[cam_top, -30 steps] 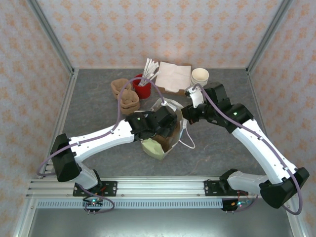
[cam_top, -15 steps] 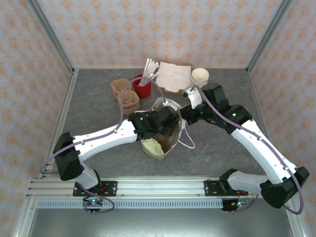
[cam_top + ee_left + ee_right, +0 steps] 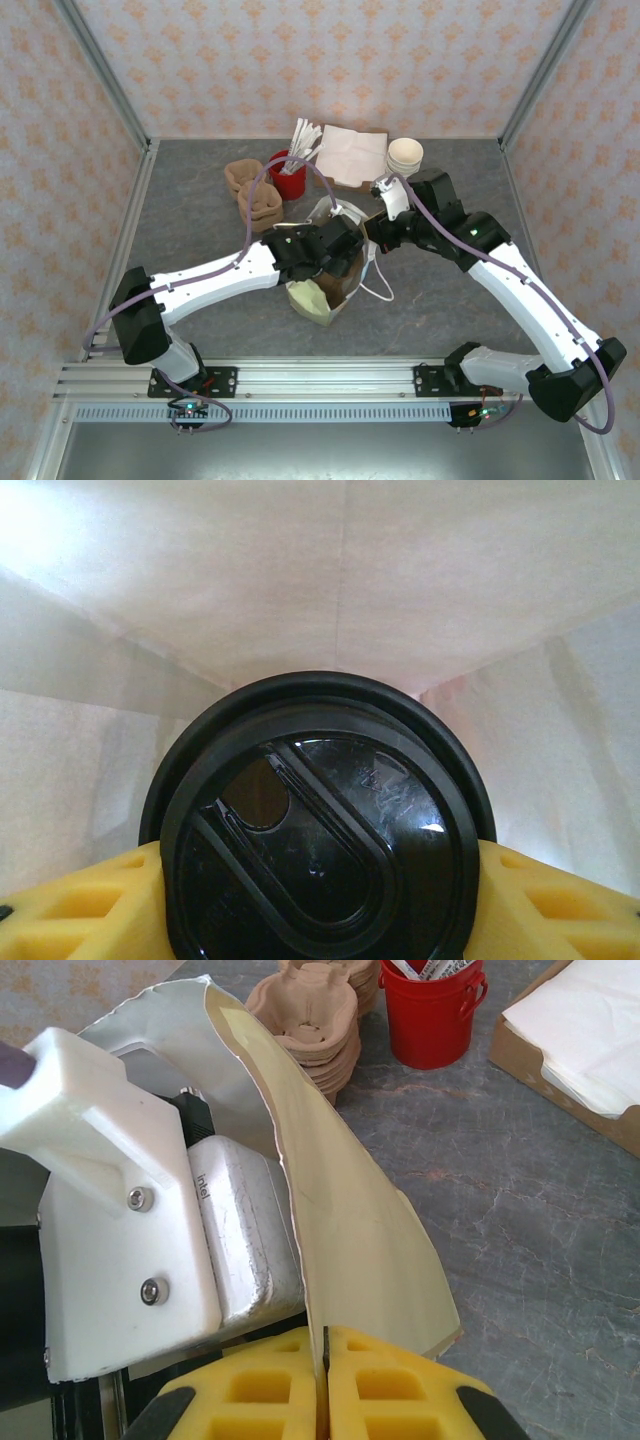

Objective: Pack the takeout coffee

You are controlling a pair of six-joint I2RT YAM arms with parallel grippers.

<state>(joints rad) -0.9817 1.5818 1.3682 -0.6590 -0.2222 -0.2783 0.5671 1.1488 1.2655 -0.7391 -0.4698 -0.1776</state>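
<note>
Now the coffee cup (image 3: 320, 830) sits down inside the bag (image 3: 330, 580). Its round black lid (image 3: 300, 780) faces the left wrist camera, with pale bag walls all around it. The left gripper (image 3: 320, 905) has the cup clamped, one yellow finger (image 3: 80, 905) against each side just below the lid. From above, that left gripper (image 3: 340, 245) is buried in the mouth of the bag (image 3: 318, 298), which stands upright in the middle of the grey worktop (image 3: 200, 230).

Over to the right gripper (image 3: 322, 1390): its yellow fingers are pinched tight on the edge of the bag wall (image 3: 340, 1210). They hold that flap up beside the left arm's white wrist mount (image 3: 110, 1190). In the top view the right gripper (image 3: 372, 232) sits at the bag's far right rim.

Behind the bag, a stack of brown pulp cup carriers (image 3: 255, 195) stands just beside a red cup (image 3: 287, 178) stuffed with packets. Right of those lies a cardboard tray of white napkins (image 3: 350, 155). A stack of cream cups (image 3: 405, 155) stands at the tray's right end.
</note>
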